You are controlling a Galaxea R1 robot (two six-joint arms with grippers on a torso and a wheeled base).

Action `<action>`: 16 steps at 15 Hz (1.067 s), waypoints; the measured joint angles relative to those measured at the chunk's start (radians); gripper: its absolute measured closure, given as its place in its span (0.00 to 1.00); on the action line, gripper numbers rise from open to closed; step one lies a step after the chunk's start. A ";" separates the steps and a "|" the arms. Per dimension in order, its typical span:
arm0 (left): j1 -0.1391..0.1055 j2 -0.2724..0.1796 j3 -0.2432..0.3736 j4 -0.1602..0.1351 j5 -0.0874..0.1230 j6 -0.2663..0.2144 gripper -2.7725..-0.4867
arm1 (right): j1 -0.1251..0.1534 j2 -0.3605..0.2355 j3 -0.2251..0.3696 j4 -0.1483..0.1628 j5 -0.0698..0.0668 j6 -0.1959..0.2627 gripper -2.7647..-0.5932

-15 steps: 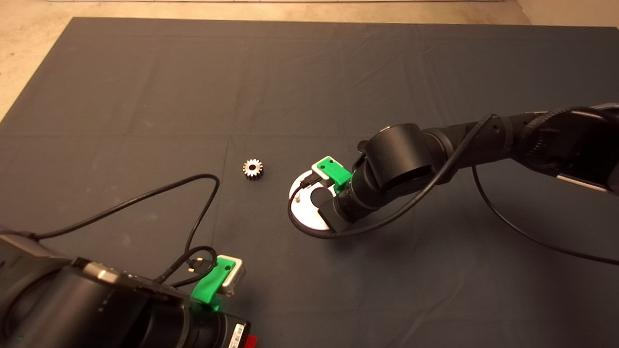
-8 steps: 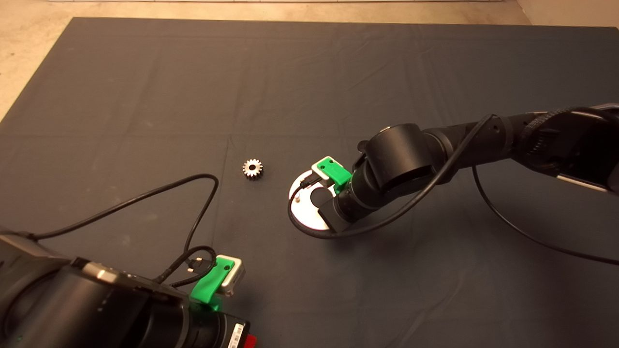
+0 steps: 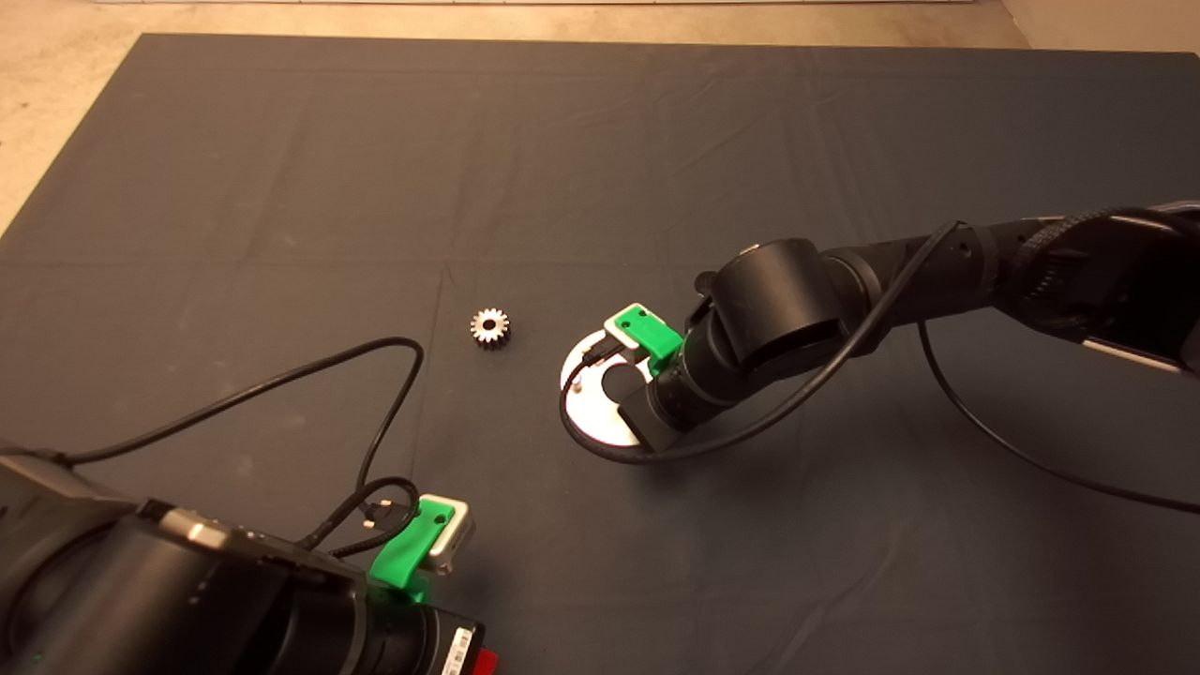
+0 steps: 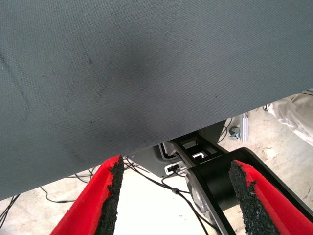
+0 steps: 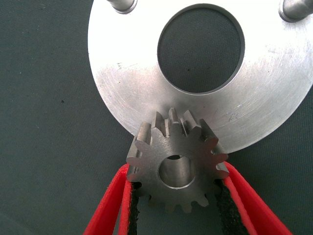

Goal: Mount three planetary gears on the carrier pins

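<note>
Planetary gears in view number two. One gear (image 3: 490, 327) lies flat on the dark mat (image 3: 600, 169) of the table, alone, a little left of the silver disc (image 3: 591, 412) and apart from it. The other gear (image 5: 176, 164) is clamped between the two red fingers of the right gripper (image 5: 176, 196), its black pads pressing the toothed rim on both sides; its centre bore faces the wrist camera, and it sits over the disc's edge, on the side away from two of the pins. Whether it rests on a pin cannot be told.

Carrier pins seen in the right wrist view number two, one pin (image 5: 122, 5) and another pin (image 5: 296, 10), both bare and standing at the disc's rim, either side of the central hole (image 5: 200, 48). In the head view one pin (image 3: 578, 382) shows on the disc's left part; the right arm (image 3: 844, 291), reaching in from the right, covers the rest of the disc.

The left gripper (image 4: 176, 196) waits at the near left edge of the mat, fingers part open with nothing between them.
</note>
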 joint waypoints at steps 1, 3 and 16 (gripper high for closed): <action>0.000 0.000 0.000 0.000 0.000 0.000 0.56 | 0.000 -0.003 0.001 0.000 0.001 -0.003 0.85; 0.000 0.000 0.000 0.000 0.000 0.000 0.56 | 0.000 -0.009 0.001 0.000 0.004 -0.006 0.85; 0.000 0.000 0.000 0.000 -0.001 0.000 0.56 | 0.004 -0.028 0.010 0.000 -0.009 -0.010 0.85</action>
